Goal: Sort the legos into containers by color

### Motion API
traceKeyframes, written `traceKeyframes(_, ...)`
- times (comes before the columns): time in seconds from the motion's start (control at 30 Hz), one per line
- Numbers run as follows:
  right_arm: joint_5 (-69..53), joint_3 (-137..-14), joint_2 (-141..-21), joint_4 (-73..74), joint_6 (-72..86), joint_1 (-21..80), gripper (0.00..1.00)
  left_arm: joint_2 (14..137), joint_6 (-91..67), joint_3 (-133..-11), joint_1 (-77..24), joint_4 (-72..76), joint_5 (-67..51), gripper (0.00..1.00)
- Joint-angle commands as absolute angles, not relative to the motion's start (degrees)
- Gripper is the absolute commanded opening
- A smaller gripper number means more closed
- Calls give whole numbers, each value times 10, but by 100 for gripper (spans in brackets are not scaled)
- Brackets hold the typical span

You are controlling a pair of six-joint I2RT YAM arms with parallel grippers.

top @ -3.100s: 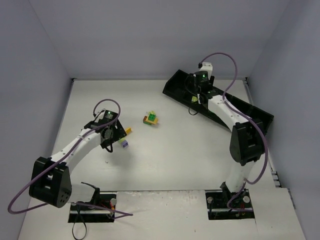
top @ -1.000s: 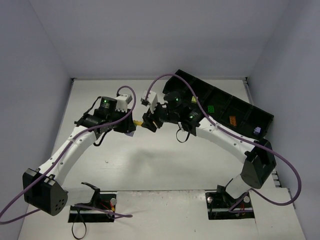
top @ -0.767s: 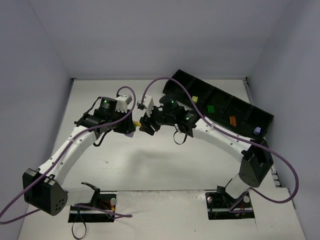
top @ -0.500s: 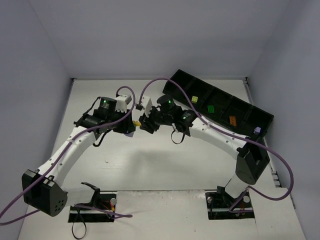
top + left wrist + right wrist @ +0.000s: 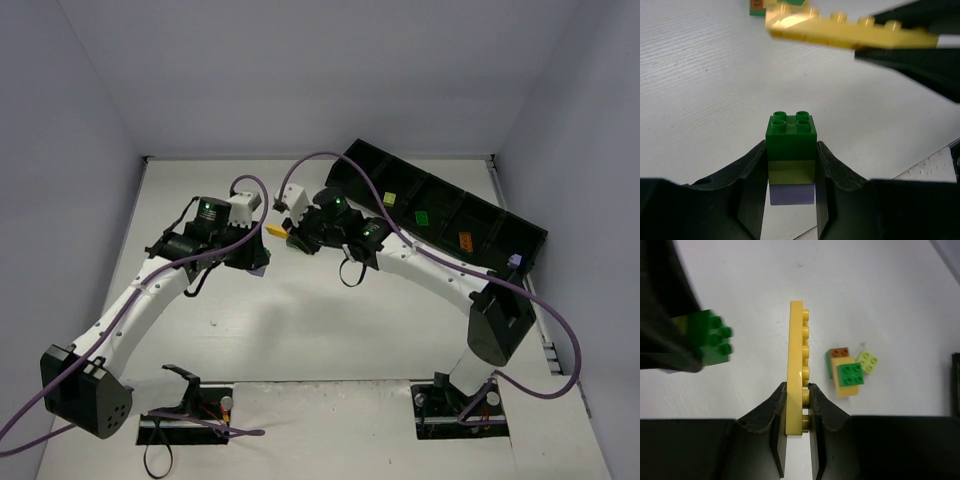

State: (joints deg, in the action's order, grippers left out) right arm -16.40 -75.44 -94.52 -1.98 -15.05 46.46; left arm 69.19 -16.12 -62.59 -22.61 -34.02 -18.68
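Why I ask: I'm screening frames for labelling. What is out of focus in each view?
Left wrist: the brick stack is sharp, the yellow plate above it smeared. Right wrist: the reverse, plate crisp, stack blurred at left, the loose bricks sharp. Top external: evenly lit, nothing blurred, soft shadows.

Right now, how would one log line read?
left gripper: shut on green-topped stack | right gripper: shut on yellow plate | loose bricks: table

White table (image 5: 300, 330): black compartment tray (image 5: 492, 228) at far right; brick cluster (image 5: 847, 371), brown-yellow-green-lime, lying mid-table.
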Motion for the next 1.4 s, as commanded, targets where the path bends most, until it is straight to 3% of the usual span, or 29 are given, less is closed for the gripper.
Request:
traceKeyframes(0.0,-74,-785,-948,-75,-114,440,0,669,-161,-620,-229,-316,-179,0)
traceKeyframes(0.37,204,-852,-1041,-97,69,322,0,636,-189,-585,-229,-297,-135,0)
traceKeyframes(0.83,242,-1087,-1262,-90,114,244,5,615,-198,-575,-229,-301,-115,0)
traceKeyframes(0.93,232,-1129,-1297,-90,111,238,15,615,-199,-575,-229,-301,-115,0)
traceKeyframes(1.03,228,-1158,-1320,-90,108,233,39,616,-199,-575,-229,-299,-115,0)
traceKeyframes(1.13,219,-1169,-1325,-89,103,231,52,619,-199,-575,-229,-294,-116,0)
traceKeyframes(1.37,145,-1128,-1256,-88,86,234,53,629,-188,-582,-229,-268,-127,0)
